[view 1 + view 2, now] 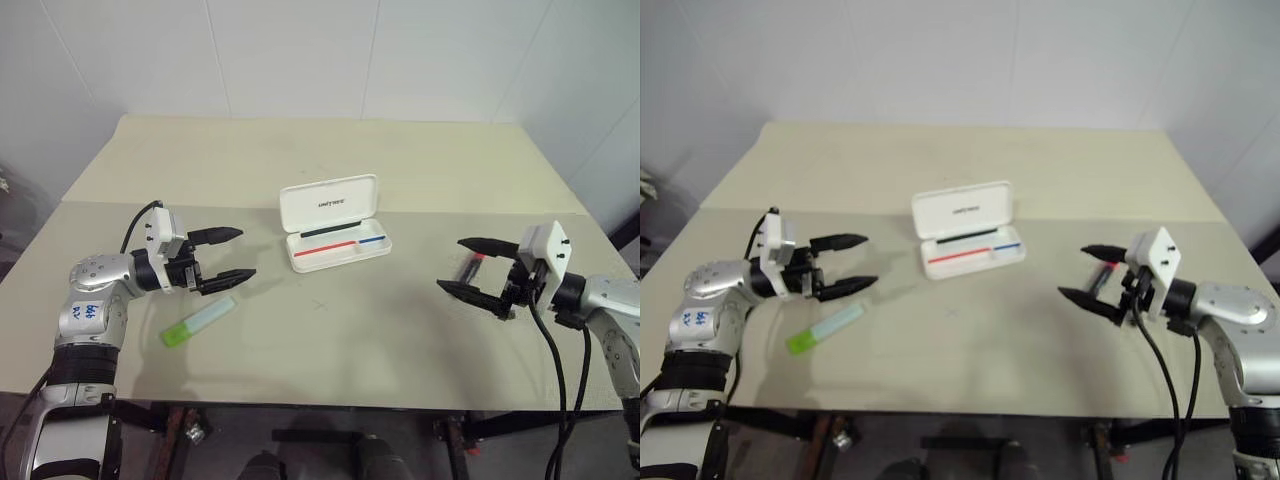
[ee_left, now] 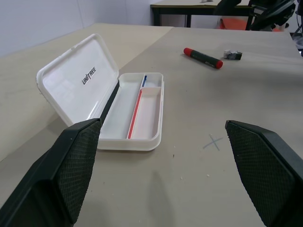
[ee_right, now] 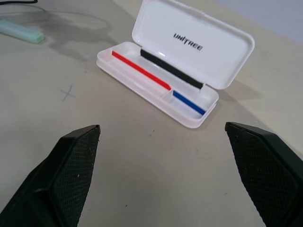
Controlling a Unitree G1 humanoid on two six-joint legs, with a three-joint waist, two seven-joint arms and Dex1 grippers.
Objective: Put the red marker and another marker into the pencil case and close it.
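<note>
The white pencil case (image 1: 340, 252) lies open at the table's middle, its lid (image 1: 328, 203) raised toward the far side and red and blue stripes inside. The green highlighter (image 1: 200, 322) lies flat to the case's left. My left gripper (image 1: 245, 253) hovers just above and beyond it, open and holding nothing, pointing toward the case. The red marker (image 1: 470, 268), red-capped with a dark barrel, lies on the table at the right. My right gripper (image 1: 450, 264) hangs open over it, pointing left at the case, touching nothing. In the left wrist view the red marker (image 2: 203, 57) lies beyond the case (image 2: 142, 113).
The beige table (image 1: 400, 350) has a seam running across behind the case. A small grey object (image 2: 233, 55) sits next to the red marker. A pencilled cross (image 3: 68, 93) marks the surface in front of the case. White walls stand behind.
</note>
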